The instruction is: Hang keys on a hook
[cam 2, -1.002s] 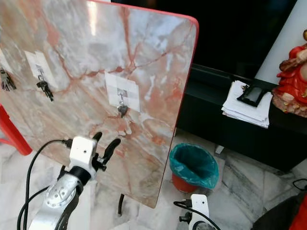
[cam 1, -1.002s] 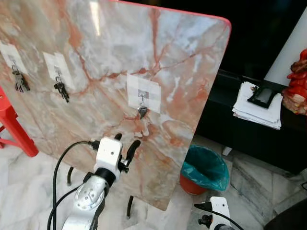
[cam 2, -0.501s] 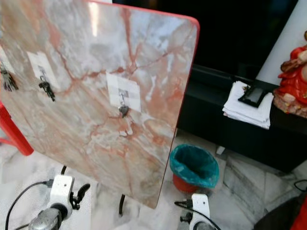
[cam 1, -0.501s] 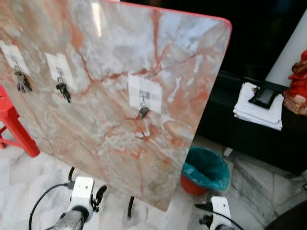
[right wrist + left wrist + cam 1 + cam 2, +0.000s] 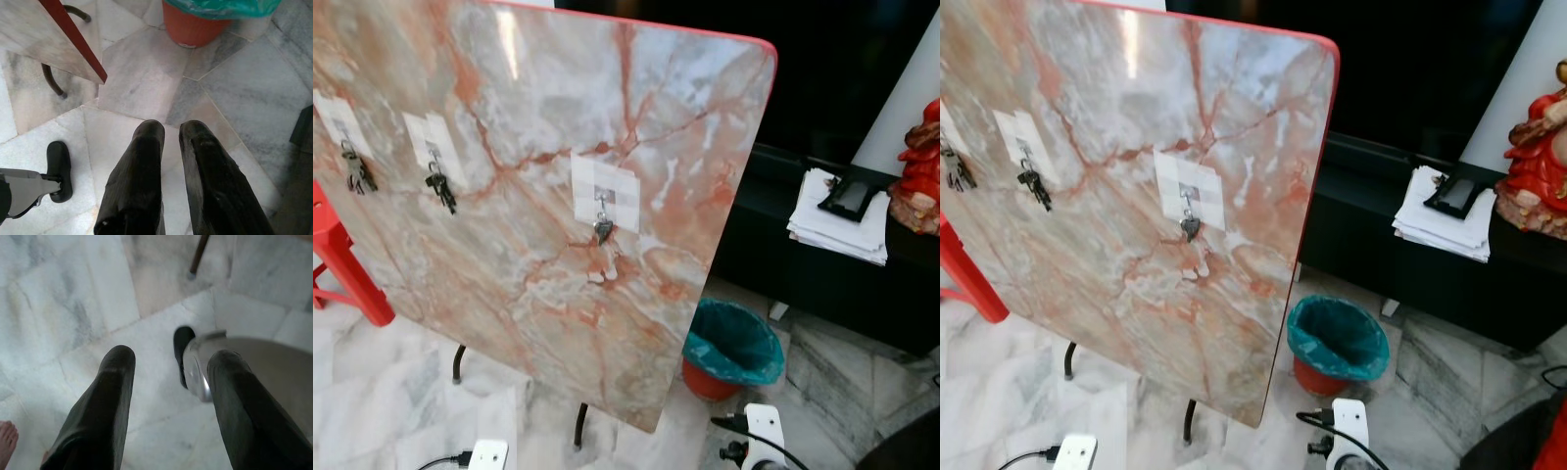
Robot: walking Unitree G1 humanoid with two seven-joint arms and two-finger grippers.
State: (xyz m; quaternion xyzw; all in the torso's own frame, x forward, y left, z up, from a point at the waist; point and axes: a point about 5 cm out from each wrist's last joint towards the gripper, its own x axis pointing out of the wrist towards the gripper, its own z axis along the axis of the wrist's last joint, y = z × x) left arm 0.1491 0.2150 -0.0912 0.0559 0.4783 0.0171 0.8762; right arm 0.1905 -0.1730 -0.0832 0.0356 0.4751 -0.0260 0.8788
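Observation:
A tilted marble board (image 5: pixel 548 127) with a red edge carries three white pads with hooks. A small key bunch (image 5: pixel 604 229) hangs on the right hook, a dark bunch (image 5: pixel 439 186) on the middle hook, and another bunch (image 5: pixel 355 171) on the left one. My left gripper (image 5: pixel 171 357) hangs low over the marble floor, open, with nothing between its fingers; its white wrist housing (image 5: pixel 487 455) peeks in at the bottom of the eye view. My right gripper (image 5: pixel 171 129) hangs idle near the floor with its fingers close together and empty.
An orange bin with a teal liner (image 5: pixel 732 348) stands right of the board's black legs (image 5: pixel 578 426). A red stool (image 5: pixel 342 264) is at the left. A black bench holds stacked papers (image 5: pixel 837 220) and a red figurine (image 5: pixel 920 166). A person's bare foot (image 5: pixel 6 445) shows on the floor.
My left arm, raised before the board a second ago, has dropped to the bottom edge of the eye views. The keys stay on their hooks.

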